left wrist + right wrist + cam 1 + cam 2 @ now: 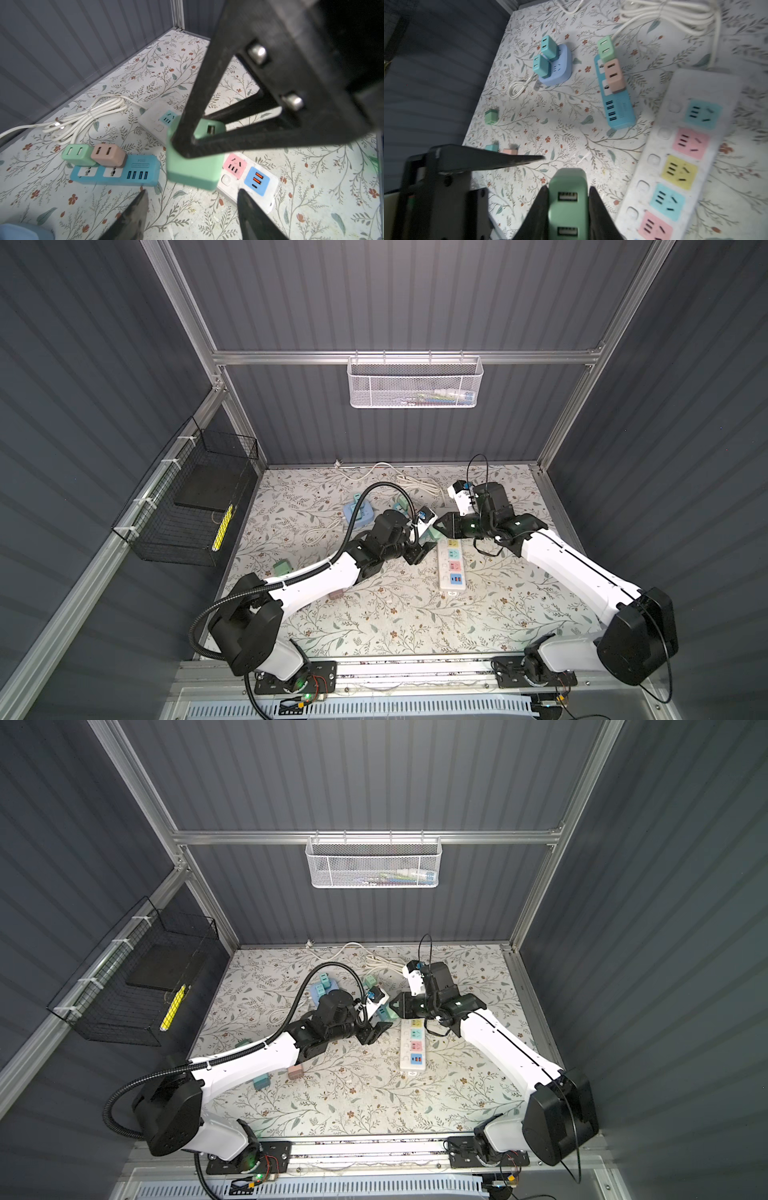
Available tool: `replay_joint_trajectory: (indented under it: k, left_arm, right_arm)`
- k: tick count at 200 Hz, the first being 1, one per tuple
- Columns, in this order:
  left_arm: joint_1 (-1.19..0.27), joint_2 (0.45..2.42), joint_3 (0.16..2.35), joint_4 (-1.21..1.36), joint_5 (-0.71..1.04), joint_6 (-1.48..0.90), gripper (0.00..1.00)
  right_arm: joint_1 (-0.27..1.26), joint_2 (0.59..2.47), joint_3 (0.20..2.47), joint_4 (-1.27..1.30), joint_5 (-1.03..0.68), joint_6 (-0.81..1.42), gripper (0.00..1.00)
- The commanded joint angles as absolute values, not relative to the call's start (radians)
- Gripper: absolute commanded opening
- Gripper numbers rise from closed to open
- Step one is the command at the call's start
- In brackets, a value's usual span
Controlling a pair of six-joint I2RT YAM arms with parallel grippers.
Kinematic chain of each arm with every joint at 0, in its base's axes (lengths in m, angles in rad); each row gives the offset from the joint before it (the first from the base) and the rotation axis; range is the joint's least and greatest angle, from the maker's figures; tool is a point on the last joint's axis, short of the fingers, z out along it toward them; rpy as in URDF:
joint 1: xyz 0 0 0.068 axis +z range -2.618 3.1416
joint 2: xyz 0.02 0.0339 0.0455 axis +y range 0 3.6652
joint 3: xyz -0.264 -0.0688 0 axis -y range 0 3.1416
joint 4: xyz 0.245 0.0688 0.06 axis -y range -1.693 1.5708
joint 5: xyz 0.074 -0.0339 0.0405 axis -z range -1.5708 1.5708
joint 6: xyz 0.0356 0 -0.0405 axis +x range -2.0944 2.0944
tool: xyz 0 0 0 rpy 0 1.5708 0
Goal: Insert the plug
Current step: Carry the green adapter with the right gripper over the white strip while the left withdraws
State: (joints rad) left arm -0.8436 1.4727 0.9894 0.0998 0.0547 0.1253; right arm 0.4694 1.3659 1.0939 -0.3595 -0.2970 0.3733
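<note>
The green plug [566,207] is closest, clamped across its sides by the right gripper [568,188], with its two USB ports facing back toward that wrist. The prongs are hidden and are presumably on the far face. The left gripper [192,192] has its jaws apart with nothing between them, and its tips stop just short of the plug without touching it.

The plug is held off the surface [550,124], just beside the white power strip [652,145]. All the coloured sockets visible on the strip are free. The plug is not yet over a socket.

I judge the pick-up done and the step in hand to be carrying the plug to a socket. The next move calls for shifting the right gripper sideways over a free socket, squaring the prongs to its slots and pressing straight down. The left gripper should stay clear, or steady the strip.
</note>
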Motion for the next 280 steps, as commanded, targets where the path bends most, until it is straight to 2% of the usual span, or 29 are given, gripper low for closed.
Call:
replay_joint_trajectory:
  k: [1,20,42,46,78,117,179,229,280]
  left_arm:
    - [-0.848,1.398,0.963,0.120,-0.132,0.040,0.68]
    - [-0.844,1.351,0.874,0.156,-0.361,-0.090,0.79]
    - [-0.841,1.267,0.759,0.145,-0.552,-0.275,0.99]
    - [-0.840,1.250,0.741,0.137,-0.578,-0.312,1.00]
    - [-0.836,1.142,0.641,0.046,-0.650,-0.452,1.00]
    - [-0.836,1.073,0.593,0.003,-0.668,-0.474,1.00]
    - [-0.830,1.109,0.607,0.007,-0.685,-0.461,1.00]
    - [-0.819,1.136,0.620,0.000,-0.698,-0.488,1.00]
    - [-0.787,1.143,0.628,0.005,-0.673,-0.474,1.00]
  right_arm:
    - [0.468,1.386,1.112,-0.359,-0.101,0.298,0.18]
    - [0.461,1.431,1.128,-0.332,-0.017,0.272,0.18]
    - [0.446,1.488,1.145,-0.290,0.056,0.257,0.18]
    - [0.444,1.499,1.148,-0.285,0.077,0.256,0.18]
    - [0.415,1.596,1.186,-0.251,0.145,0.260,0.17]
    - [0.379,1.728,1.263,-0.257,0.129,0.244,0.18]
    - [0.368,1.823,1.308,-0.240,0.065,0.319,0.17]
    - [0.371,1.845,1.289,-0.228,0.117,0.360,0.16]
    - [0.384,1.867,1.291,-0.259,0.101,0.375,0.16]
